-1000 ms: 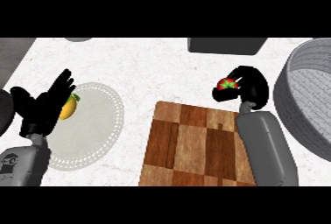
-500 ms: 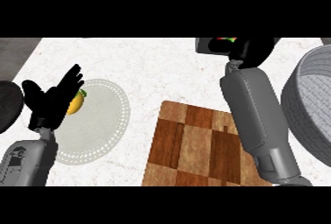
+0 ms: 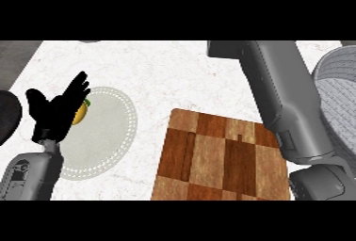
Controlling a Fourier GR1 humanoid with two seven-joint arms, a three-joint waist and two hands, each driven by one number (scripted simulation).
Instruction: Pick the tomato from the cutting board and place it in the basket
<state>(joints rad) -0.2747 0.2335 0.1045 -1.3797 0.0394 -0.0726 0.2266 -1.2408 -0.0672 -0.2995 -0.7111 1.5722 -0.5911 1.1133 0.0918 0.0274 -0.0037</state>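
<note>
Head view — black left hand [image 3: 59,110] rests, fingers spread, over the pale round plate [image 3: 104,141]. Grey right forearm [image 3: 278,89] exits the top edge; its hand is unseen, state can't tell. Tomato not visible — brown checkered wooden cutting board [image 3: 222,160] bare. Likely carrying; next, swing over the grey round basket [image 3: 337,89], right of that forearm.

- Head view: the camera sits above the counter [image 3: 173,70] and looks steeply down onto its top.
- Orientation: the robot's own side is the lower edge, and the view is not mirrored. The left hand [image 3: 59,110] shows at the left.
- Range: close. The right forearm [image 3: 285,103] runs from the lower edge to the upper edge and is cut off there.
- Framing: the cutting board [image 3: 222,160] lies low in the centre, clipped by the lower edge. The plate [image 3: 104,136] lies at the left. The basket [image 3: 341,94] is clipped by the right edge.
</note>
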